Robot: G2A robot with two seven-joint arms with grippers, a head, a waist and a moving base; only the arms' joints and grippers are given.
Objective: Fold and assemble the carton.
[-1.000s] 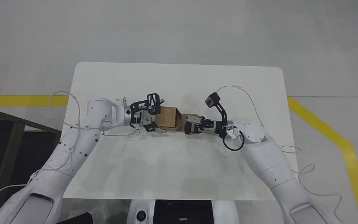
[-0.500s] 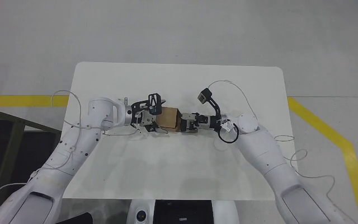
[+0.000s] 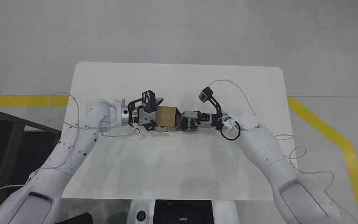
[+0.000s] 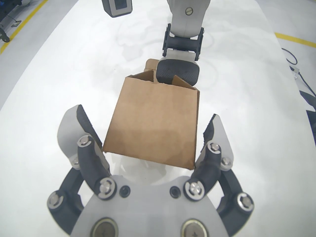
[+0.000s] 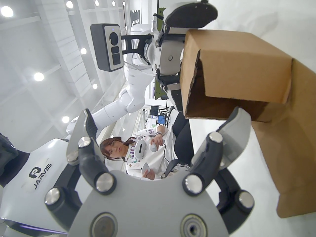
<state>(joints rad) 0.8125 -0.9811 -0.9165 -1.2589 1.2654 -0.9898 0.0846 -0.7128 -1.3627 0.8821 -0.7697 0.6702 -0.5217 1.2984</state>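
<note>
A small brown carton (image 3: pixel 168 117) lies on its side at the middle of the white table (image 3: pixel 224 168), both ends open. My left gripper (image 3: pixel 150 115) stands open around one end: in the left wrist view its wide-spread fingers (image 4: pixel 85 127) touch the carton's (image 4: pixel 153 122) two near corners. My right gripper (image 3: pixel 185 120) stands open at the opposite end, with one dark pad (image 4: pixel 177 72) pressed against that opening. In the right wrist view the carton (image 5: pixel 237 60) is close ahead, one finger (image 5: pixel 234 124) lies against its underside, and a loose flap (image 5: pixel 288 164) hangs beside it.
A thin white cable (image 3: pixel 240 89) loops over the table behind the right arm, and another cable (image 3: pixel 59 98) trails off the left edge. Bare table surface spreads in front of and behind the carton.
My right gripper has moved left, up against the carton's end, and the flap that stuck out there still sticks out. My left gripper has stayed on the other end, shifting slightly.
</note>
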